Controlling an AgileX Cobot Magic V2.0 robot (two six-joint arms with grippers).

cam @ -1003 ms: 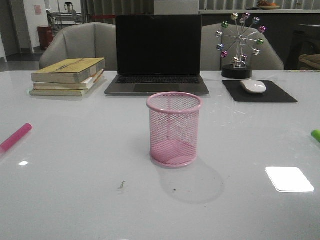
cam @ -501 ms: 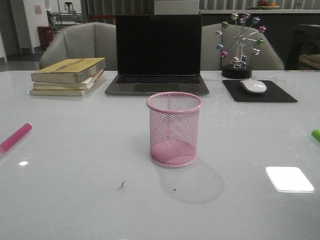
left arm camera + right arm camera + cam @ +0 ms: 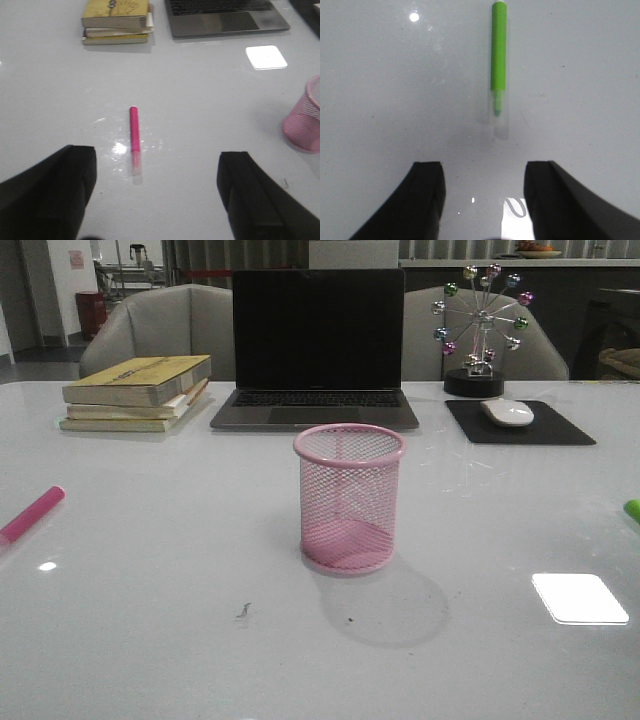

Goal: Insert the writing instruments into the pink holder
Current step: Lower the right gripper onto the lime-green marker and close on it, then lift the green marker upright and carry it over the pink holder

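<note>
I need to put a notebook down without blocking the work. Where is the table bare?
Bare: the near table in front of the pink holder, and the stretch between holder and pink marker. Crowded: the far edge, with books, laptop and mouse pad.

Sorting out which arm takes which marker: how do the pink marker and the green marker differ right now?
Colour: the pink marker is magenta; the green marker is lime.
Place: in the front view the pink marker lies at the table's left edge, the green marker at its right edge.
Neighbour: the left pincer faces the pink marker, the right pincer the green marker.
Both lie flat, ungrasped, outside the pink holder, with clear caps.
</note>
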